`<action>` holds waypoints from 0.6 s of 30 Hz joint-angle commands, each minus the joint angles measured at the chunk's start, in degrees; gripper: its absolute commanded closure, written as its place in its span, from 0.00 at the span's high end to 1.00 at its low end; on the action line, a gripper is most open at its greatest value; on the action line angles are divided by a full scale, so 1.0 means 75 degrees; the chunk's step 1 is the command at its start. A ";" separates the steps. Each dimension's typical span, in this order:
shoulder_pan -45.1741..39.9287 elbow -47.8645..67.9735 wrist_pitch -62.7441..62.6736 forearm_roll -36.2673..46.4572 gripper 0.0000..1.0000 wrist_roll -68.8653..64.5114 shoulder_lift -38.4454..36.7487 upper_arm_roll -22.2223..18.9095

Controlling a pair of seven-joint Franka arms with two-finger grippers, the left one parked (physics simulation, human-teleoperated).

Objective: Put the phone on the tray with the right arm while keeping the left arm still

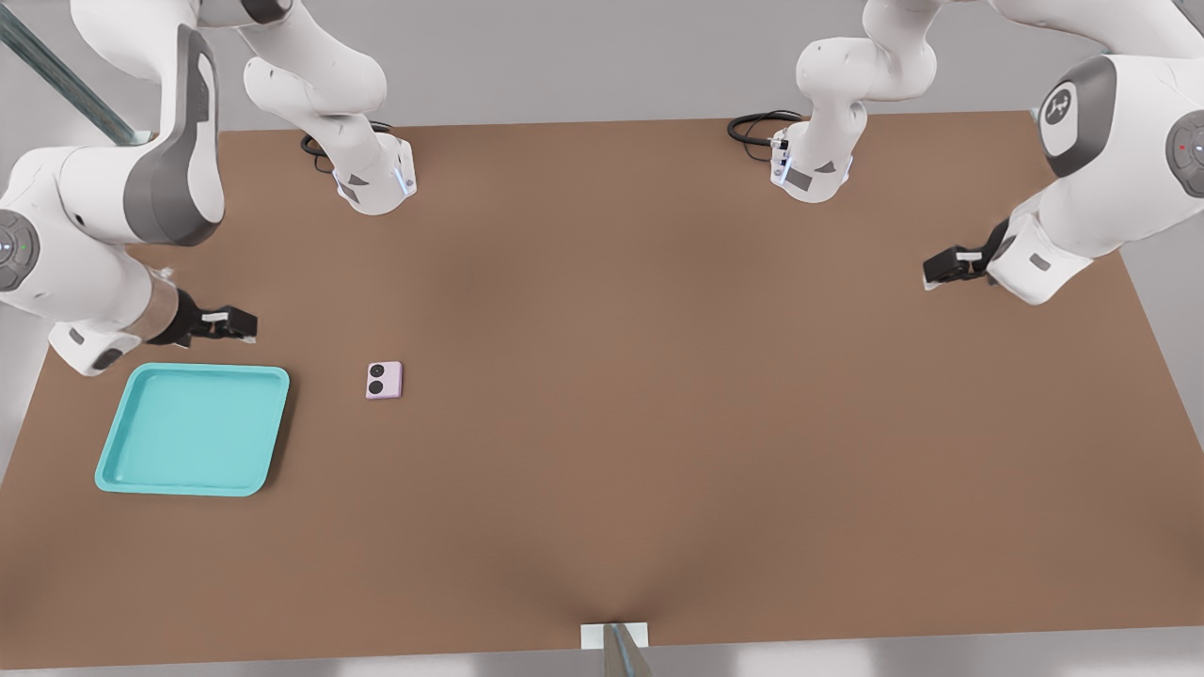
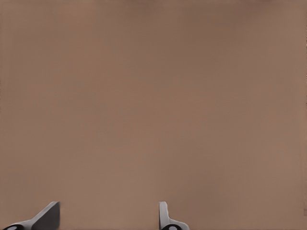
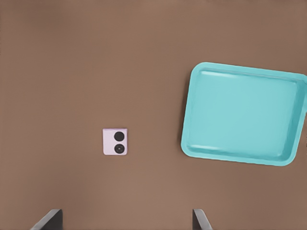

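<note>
Black two-finger pincer point(image 1: 246, 323) hangs open and empty above the brown table point(image 1: 658, 376), near the shallow turquoise square tray point(image 1: 118, 461); the small lilac-pink folded phone point(image 1: 384, 380) lies beside the tray.

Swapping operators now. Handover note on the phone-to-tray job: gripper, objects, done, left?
Working arm's black gripper: jaws open, empty, hovering beyond the tray's far edge.
Small lilac-pink folded phone: flat on the brown table, lenses up, apart from the tray, on its front-view right.
Shallow turquoise square plastic tray: empty.
Done: nothing placed yet.
Left: reach the phone, grasp it, lift it, set it in the tray.
</note>
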 commanded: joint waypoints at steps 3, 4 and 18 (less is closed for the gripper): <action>0.0288 -0.0239 0.1309 0.0276 1.00 0.0439 0.0183 0.0249; 0.0522 -0.0333 0.1696 0.0253 1.00 0.0967 0.0534 0.0448; 0.0758 -0.3568 0.5153 0.0792 1.00 0.3194 0.1519 0.0730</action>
